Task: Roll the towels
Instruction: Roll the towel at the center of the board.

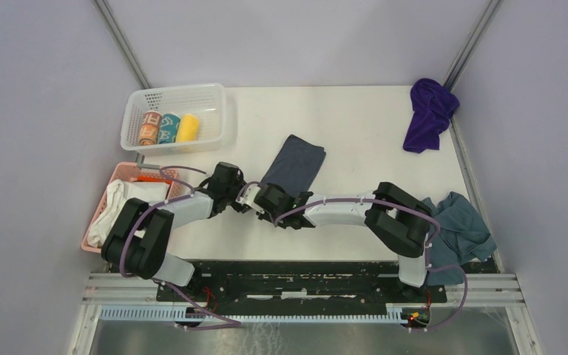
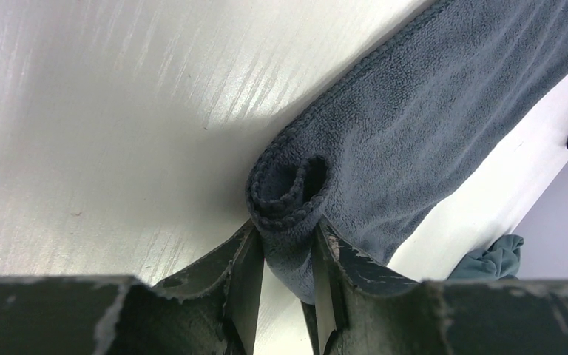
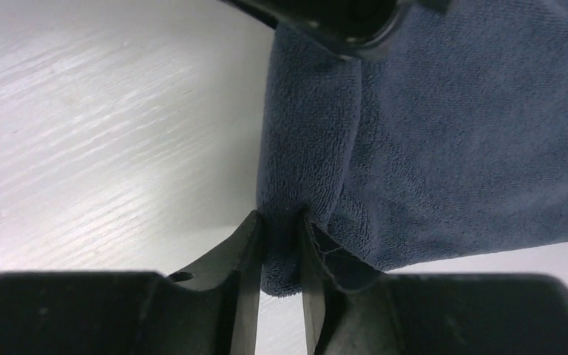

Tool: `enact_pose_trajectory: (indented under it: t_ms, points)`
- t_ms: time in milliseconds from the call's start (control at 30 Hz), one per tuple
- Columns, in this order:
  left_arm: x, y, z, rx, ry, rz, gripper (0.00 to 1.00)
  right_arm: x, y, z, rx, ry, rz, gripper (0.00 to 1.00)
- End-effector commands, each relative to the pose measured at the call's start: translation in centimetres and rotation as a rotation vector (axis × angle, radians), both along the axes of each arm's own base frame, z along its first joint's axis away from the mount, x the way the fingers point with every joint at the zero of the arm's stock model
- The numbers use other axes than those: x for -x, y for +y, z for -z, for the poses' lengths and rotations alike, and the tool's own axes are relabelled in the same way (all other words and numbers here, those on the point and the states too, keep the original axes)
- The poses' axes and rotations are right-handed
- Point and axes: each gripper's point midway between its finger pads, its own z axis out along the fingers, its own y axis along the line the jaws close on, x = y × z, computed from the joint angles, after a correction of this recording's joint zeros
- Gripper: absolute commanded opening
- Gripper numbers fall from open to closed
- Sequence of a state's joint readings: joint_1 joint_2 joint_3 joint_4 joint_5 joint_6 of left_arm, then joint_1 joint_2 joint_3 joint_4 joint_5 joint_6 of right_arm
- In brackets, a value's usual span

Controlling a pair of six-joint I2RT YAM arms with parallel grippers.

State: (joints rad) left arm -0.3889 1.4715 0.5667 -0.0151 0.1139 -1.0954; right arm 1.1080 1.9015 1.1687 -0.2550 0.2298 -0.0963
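Observation:
The dark slate-grey towel (image 1: 293,163) lies spread on the table's middle, with its near end curled into a small roll (image 2: 288,188). My left gripper (image 1: 247,197) (image 2: 288,240) is shut on one end of that roll. My right gripper (image 1: 263,200) (image 3: 281,222) is shut on the same rolled edge (image 3: 303,133) from the other side. Part of the left gripper shows at the top of the right wrist view. The purple towel (image 1: 429,112) lies crumpled at the far right corner, away from both grippers.
A white basket (image 1: 211,111) at the back left holds three rolled towels. A pink basket (image 1: 118,176) with a white cloth bundle (image 1: 115,211) stands at the left edge. A teal-grey cloth (image 1: 462,225) lies heaped by the right arm's base.

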Motion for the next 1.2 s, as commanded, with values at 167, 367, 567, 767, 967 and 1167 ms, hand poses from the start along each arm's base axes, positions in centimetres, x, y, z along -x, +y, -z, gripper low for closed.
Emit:
enact_pose_trajectory:
  t_ms: [167,367,567,767,967,1167]
  points:
    - [5.4,5.5,4.2,-0.256,0.198,-0.035,0.37,2.3,-2.0,2.6,0.096,0.137,-0.052,0.14]
    - [5.5,6.1,1.8,-0.263,0.141,-0.052,0.39,5.8,1.1,-0.4,-0.123,0.401,-0.167,0.06]
    - [6.1,6.2,0.1,-0.245,0.114,-0.052,0.46,5.9,2.4,-3.2,-0.33,0.597,-0.17,0.01]
    - [5.6,6.3,-2.7,-0.224,0.032,-0.059,0.61,4.1,2.4,-4.6,-0.496,0.817,-0.105,0.01]
    - [5.4,5.8,-3.7,-0.211,0.016,-0.022,0.68,2.2,1.9,-3.8,-0.588,1.006,-0.017,0.02]
    - [4.9,4.8,-3.6,-0.184,0.022,0.015,0.69,-0.3,0.3,-1.7,-0.63,1.088,0.129,0.03]
